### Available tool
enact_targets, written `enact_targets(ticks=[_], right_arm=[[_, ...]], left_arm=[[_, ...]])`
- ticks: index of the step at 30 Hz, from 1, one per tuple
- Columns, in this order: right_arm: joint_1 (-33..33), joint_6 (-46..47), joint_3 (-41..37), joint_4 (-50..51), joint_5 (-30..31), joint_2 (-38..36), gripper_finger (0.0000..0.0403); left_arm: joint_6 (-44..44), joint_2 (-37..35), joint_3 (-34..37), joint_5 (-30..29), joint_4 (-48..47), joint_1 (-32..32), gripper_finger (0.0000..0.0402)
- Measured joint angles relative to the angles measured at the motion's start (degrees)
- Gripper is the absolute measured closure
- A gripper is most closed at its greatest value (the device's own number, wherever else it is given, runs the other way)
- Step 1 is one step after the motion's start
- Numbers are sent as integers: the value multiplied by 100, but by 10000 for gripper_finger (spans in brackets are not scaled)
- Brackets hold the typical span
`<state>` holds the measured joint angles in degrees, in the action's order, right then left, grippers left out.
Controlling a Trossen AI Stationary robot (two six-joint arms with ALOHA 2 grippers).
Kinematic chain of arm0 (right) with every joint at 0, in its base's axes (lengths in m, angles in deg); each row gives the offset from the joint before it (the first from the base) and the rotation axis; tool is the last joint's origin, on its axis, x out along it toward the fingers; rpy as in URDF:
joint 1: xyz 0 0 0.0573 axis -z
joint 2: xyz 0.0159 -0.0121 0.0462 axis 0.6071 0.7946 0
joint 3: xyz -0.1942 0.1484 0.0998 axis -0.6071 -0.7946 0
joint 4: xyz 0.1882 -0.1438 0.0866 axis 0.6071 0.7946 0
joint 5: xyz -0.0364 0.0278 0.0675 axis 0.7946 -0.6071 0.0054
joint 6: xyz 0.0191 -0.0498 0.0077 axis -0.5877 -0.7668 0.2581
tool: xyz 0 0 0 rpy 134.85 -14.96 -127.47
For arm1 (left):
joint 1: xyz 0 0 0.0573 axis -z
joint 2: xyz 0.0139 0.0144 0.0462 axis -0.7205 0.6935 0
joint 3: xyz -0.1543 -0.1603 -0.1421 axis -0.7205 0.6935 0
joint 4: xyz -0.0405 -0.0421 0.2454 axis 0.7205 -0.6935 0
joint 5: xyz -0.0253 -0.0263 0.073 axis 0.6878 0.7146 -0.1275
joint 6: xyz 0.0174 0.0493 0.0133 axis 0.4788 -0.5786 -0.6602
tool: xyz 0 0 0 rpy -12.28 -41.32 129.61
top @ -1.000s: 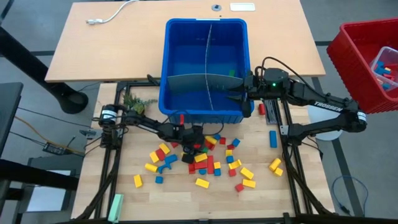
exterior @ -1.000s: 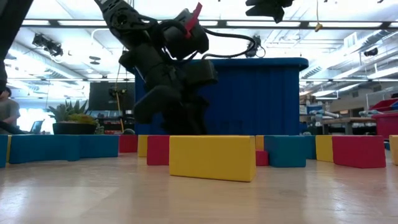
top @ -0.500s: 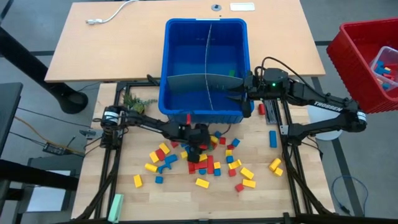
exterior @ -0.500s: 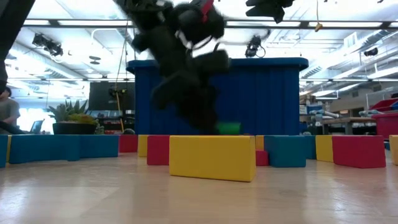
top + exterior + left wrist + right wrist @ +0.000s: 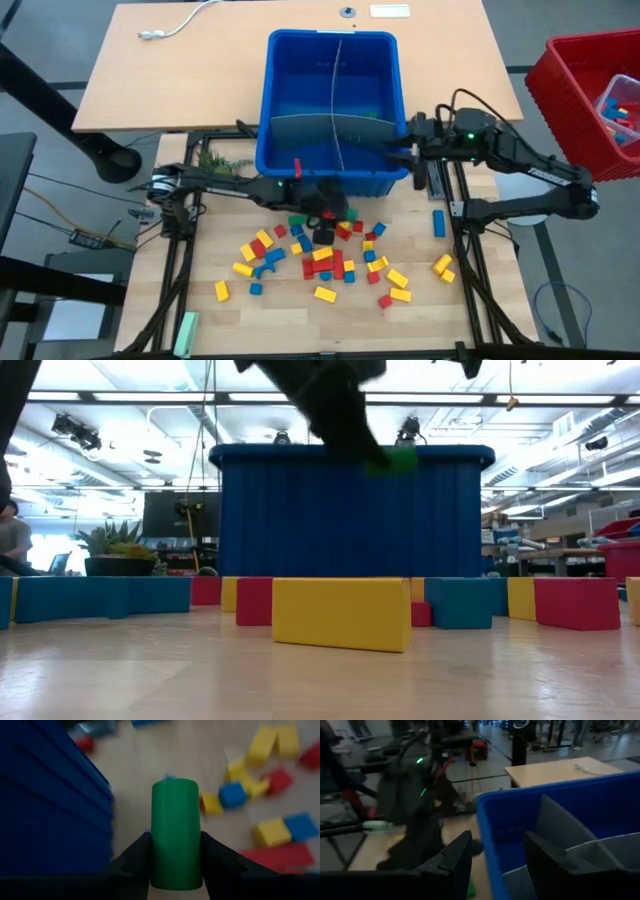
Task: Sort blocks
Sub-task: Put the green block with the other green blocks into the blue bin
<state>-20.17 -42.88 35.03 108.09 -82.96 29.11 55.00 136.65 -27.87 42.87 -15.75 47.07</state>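
Dozens of red, yellow, blue and green blocks (image 5: 335, 262) lie scattered on the wooden table in front of the blue bin (image 5: 330, 60). My left gripper (image 5: 340, 207) hangs above the pile, close to the bin's near wall, shut on a green block (image 5: 176, 832). In the low view that green block (image 5: 400, 460) is level with the bin's rim. My right gripper (image 5: 398, 152) is open with nothing between its fingers; it hovers at the bin's near right corner, and its wrist view looks over the blue rim (image 5: 487, 820). My left gripper pinches the green block by its two long sides (image 5: 156, 845) between its two fingers. The fingers slant down from the table's left and lie along the block, whose far end sticks out past the fingertips. The block is lifted clear of the table.
Grey dividers (image 5: 330, 125) split the bin into compartments. A red crate (image 5: 590, 90) with more blocks stands off the table's right. A small plant (image 5: 215, 160) sits at the left by the bin, and a pale green bar (image 5: 186, 333) lies at the near left corner.
My left gripper has risen from the pile with the green block, from table height to about the bin's rim, drifting a little toward the table's right edge. My right gripper has drawn back slightly toward the table's right edge, still open.
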Motion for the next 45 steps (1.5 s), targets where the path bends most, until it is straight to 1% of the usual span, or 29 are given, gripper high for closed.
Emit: enact_targets(ticks=[3,7,13,20,24,26,28,30,35,38,40,45], right_arm=[[-21,132,0,175,-211,-139,239],[-206,190,-2,346,-241,-193,246],[-612,184,-6,216,-236,-169,259],[-894,237,-9,-359,-231,-72,268],[-901,556,-13,-1100,-242,42,268],[-901,629,-12,-1530,-333,92,265],[-901,624,-11,-1832,-404,169,256],[-902,606,-7,-2183,-428,308,238],[-907,535,-11,-2733,-434,806,173],[-907,581,-13,-3160,-723,1039,142],[-907,561,-15,-3312,-964,1139,129],[-907,540,-13,-3674,-984,1189,120]], left_arm=[[107,-243,0,-75,310,-70,251],[203,-580,-6,-99,976,-106,257],[499,-891,-11,174,1729,-99,255],[574,-1113,-11,200,2611,-96,256],[669,-1377,-12,199,3263,-154,256],[675,-1505,-13,198,3401,-171,256],[675,-1610,-22,207,3539,-180,256],[680,-1626,-20,211,3624,-180,256],[721,-1609,-13,250,3531,-180,256],[721,-1609,-13,183,3483,-180,256],[721,-1609,-13,169,3432,-180,256],[710,-1622,-13,160,3364,-180,256]])
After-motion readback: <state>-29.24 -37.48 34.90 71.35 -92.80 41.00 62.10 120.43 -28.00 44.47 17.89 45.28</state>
